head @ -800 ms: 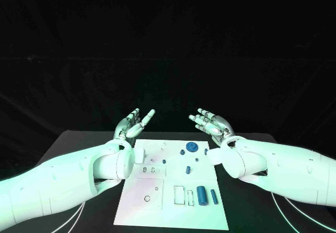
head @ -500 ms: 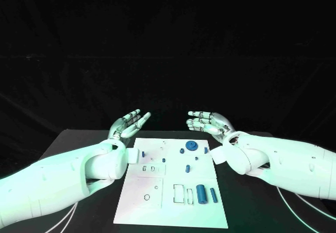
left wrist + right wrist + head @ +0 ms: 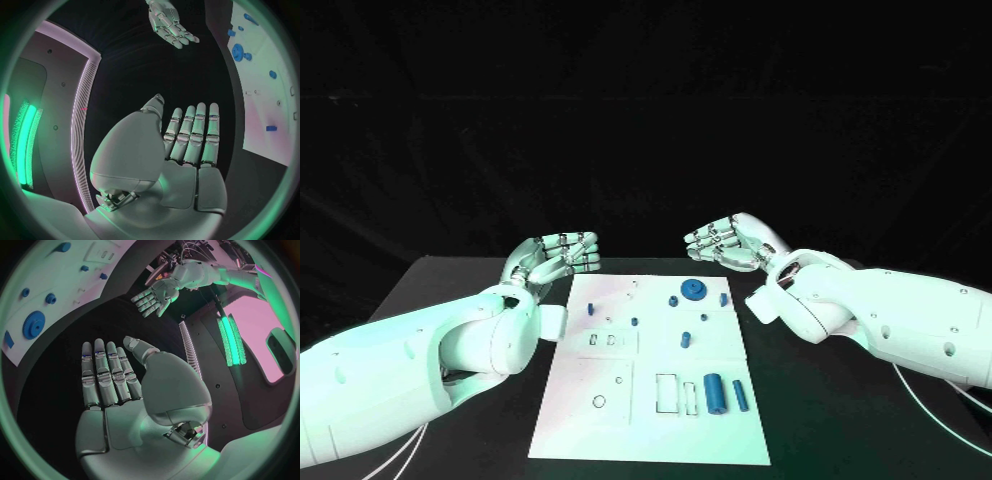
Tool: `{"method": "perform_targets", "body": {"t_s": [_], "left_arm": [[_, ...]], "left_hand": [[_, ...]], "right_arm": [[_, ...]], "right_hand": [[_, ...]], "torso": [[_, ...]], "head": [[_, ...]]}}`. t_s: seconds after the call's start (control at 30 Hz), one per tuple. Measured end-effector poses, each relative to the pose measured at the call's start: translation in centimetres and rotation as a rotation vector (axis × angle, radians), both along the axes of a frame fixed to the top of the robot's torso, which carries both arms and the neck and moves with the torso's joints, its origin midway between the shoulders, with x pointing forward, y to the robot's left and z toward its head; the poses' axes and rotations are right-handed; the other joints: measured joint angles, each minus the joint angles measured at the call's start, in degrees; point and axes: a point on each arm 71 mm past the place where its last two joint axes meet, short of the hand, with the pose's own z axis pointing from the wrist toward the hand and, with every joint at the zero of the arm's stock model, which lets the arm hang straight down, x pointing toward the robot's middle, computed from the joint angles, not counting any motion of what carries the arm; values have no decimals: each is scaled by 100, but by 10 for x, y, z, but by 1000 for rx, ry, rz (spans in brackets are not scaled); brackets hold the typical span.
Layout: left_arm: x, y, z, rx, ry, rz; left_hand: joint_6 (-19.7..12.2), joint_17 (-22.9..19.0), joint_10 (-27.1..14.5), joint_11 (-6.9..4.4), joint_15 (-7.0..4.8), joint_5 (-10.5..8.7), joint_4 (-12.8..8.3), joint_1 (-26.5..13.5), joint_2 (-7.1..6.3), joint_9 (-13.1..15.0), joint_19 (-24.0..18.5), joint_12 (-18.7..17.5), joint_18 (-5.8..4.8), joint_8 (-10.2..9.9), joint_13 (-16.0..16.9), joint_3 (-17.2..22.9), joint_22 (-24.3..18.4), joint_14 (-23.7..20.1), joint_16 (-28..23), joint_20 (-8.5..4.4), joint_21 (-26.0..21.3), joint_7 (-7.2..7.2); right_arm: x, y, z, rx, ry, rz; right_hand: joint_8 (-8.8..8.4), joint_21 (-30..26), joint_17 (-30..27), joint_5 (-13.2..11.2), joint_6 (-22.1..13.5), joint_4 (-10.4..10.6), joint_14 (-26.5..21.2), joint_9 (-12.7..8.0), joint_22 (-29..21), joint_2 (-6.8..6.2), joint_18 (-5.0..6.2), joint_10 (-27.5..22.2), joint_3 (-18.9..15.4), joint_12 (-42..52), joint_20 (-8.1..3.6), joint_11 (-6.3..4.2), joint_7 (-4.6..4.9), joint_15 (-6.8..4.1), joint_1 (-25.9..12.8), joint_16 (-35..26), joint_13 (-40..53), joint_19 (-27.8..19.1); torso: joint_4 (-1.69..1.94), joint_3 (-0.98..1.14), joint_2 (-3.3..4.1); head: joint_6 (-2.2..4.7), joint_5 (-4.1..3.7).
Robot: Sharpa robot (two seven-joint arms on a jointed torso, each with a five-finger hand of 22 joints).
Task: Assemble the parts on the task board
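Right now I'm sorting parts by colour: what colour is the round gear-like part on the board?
Blue: the gear shows best in the right wrist view.

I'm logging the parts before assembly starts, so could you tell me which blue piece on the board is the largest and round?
The blue gear-like disc at the task board's far edge; the other pieces are small pegs or cylinders.

A black table (image 3: 459, 290) carries the white task board (image 3: 625, 425) at its middle.

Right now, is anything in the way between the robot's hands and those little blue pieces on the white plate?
Nothing visible. Both the left hand and right hand hover empty past the task board's far edge, with only bare black table between them and the blue parts.
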Motion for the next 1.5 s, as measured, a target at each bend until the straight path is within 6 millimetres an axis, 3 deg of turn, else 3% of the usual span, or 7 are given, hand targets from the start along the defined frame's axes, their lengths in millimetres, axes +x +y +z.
{"method": "perform_targets", "body": {"t_s": [0.47,0.53,0.67,0.93,1.2,1.33,1.5], "left_arm": [[-20,-10,24,-34,-25,-90],[-23,-13,27,-41,-26,-102],[-27,-15,32,-49,-31,-116],[-28,-14,37,-53,-38,-122],[-31,-15,39,-60,-36,-134],[-33,-15,41,-63,-36,-139],[-34,-13,42,-64,-37,-139]], "left_hand": [[189,47,245,-46,-65,0,-17,52,-8,-75,143,-174,85,-88,-15,17,106,250,-91,0,242,46],[189,47,245,-46,-65,0,-17,52,-8,-75,143,-174,85,-88,-15,17,108,250,-91,0,242,46],[189,46,245,-46,-65,0,-33,52,-8,-75,143,-174,85,-88,-15,1,108,250,-91,0,242,46],[189,46,245,-46,-49,0,-18,52,-8,-81,143,-198,85,-111,-14,-15,107,235,-113,0,242,46],[189,39,244,-46,-50,0,-18,52,-8,-81,142,-198,85,-111,-19,-15,113,235,-139,0,265,45],[189,39,244,-46,-23,0,-18,52,-8,-81,142,-221,86,-111,-19,-15,113,209,-152,0,265,45],[188,39,244,-45,-24,1,-18,52,-8,-81,142,-221,84,-112,-19,-14,113,209,-152,0,265,45]], "right_arm": [[7,7,16,-395,-104,65],[7,10,16,-454,-124,75],[6,16,17,-571,-169,92],[5,29,17,-752,-266,104],[8,34,17,-858,-325,92],[9,34,17,-894,-338,86],[10,34,15,-928,-341,85]], "right_hand": [[0,702,228,0,624,-34,1313,23,338,-308,1,854,-5,-199,-349,-283,-239,-390,-52,244,32,759],[0,1214,545,177,846,-27,2086,51,615,-469,2,1159,-218,-265,-608,-426,-366,-630,35,577,84,1287],[0,1629,893,368,961,21,2558,96,864,-479,1,1349,-376,-266,-808,-546,-480,-794,45,867,151,1584],[-45,1884,1424,772,854,253,2591,104,1056,-790,1,1089,-651,-364,-874,-572,-584,-819,-201,1222,209,1753],[-68,2320,2237,813,782,421,2600,171,1374,-832,1,1003,-816,-281,-972,-581,-654,-892,-64,2034,399,2102],[-68,3271,3450,835,773,539,2621,211,2524,-863,-6,972,-788,-273,-994,-613,-664,-912,-22,3447,502,2590],[-68,4341,4701,859,762,657,2620,258,3917,-878,-180,921,-736,-273,-996,-602,-674,-912,38,4827,587,3066]], "torso": [[124,-42,351],[144,-52,394],[186,-73,490],[244,-102,628],[277,-130,734],[302,-144,773],[331,-156,814]], "head": [[50,-148],[59,-171],[70,-218],[93,-267],[125,-307],[141,-327],[146,-355]]}}
